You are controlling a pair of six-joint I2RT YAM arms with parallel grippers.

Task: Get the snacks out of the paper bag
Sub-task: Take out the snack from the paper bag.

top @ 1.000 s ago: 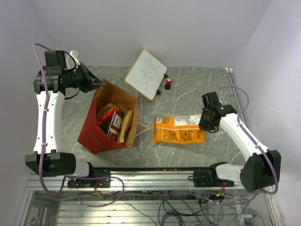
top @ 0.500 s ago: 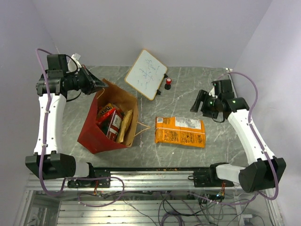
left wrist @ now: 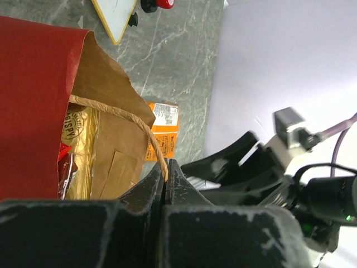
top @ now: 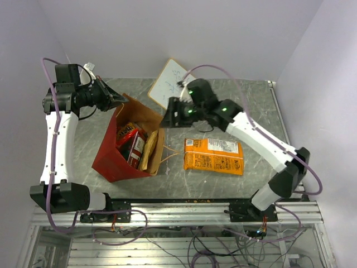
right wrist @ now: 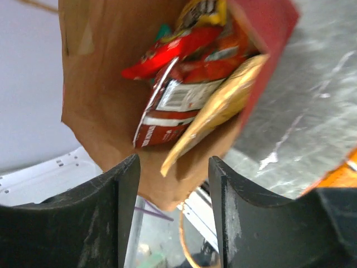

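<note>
The paper bag [top: 110, 160], red outside and brown inside, lies tilted on the table with its mouth to the right. Several snacks [top: 133, 144], red, orange and gold, lie inside it. One orange packet [top: 213, 155] lies flat on the table to its right. My left gripper [top: 119, 99] is shut on the bag's tan loop handle [left wrist: 149, 133] at the far rim. My right gripper [top: 167, 118] is open and empty just above the bag's mouth. In the right wrist view its jaws [right wrist: 174, 184] frame the snacks [right wrist: 184, 95] and the bag's brown rim [right wrist: 100, 72].
A tilted whiteboard [top: 174, 84] stands behind the bag, partly hidden by my right arm. A small red bottle [left wrist: 159, 4] sits beside it. The bag's second handle [top: 169, 153] lies on the table towards the orange packet. Walls close in on the left, back and right.
My right arm has swung from the orange packet on the right across to the bag's mouth, leaving the packet on the table. My left gripper has stayed on the handle.
</note>
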